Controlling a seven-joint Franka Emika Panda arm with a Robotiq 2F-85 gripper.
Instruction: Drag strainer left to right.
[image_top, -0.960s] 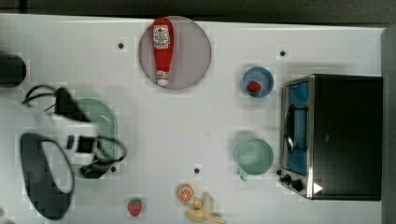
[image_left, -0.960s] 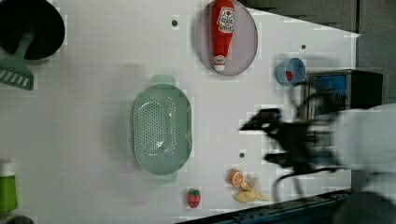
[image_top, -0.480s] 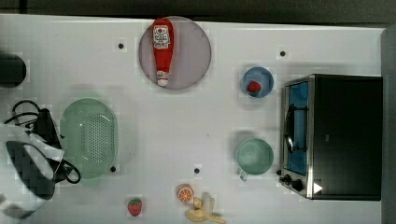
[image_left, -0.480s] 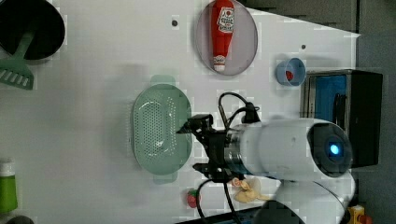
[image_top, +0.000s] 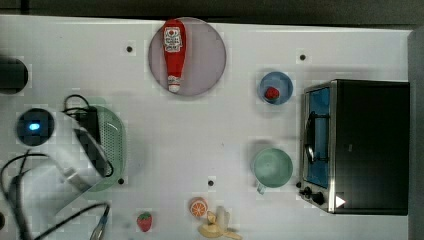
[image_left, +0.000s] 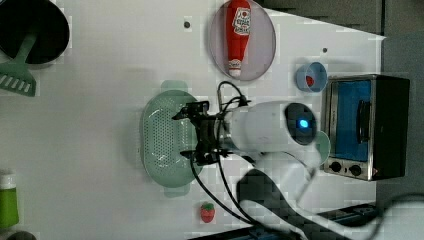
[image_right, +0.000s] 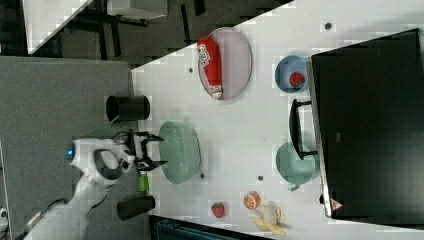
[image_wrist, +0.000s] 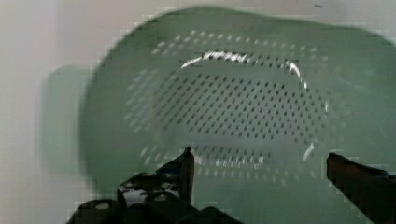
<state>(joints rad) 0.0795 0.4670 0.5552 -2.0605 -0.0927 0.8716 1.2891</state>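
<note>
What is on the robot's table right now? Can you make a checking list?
Surface: white table with small dark holes.
Job's things: mint-green strainer, empty, upright, at the top view's left.
Clutter: ketchup bottle lying on a plate; blue bowl holding a strawberry; green mug; toaster oven; loose strawberry, orange, banana.
Grippers: gripper open, over the strainer, holding nothing.
Cables: black cables trailing from the arm.
Surroundings: black cup, green spatula.

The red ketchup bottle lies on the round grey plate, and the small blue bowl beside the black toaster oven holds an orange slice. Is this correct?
Not quite. The small blue bowl beside the black toaster oven holds a red strawberry, as the top view shows. The red ketchup bottle does lie on the round grey plate.
</note>
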